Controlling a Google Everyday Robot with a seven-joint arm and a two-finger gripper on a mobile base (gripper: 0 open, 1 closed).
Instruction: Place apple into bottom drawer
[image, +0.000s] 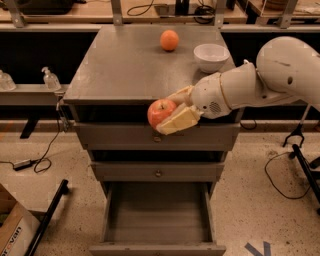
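The gripper (169, 114) pinches the red apple (159, 111) before the grey cabinet's (135, 65) top drawer (115, 137), above the open bottom drawer (157, 217).

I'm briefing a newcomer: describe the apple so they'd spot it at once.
Find the grey cabinet. In front of its top drawer, the gripper holds the apple. It is red with yellowish patches, unlike the plain orange on the cabinet top.

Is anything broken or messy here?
Nothing stands out. The gripper holds the apple in front of the top drawer, above the open bottom drawer; the orange and bowl sit upright on the cabinet.
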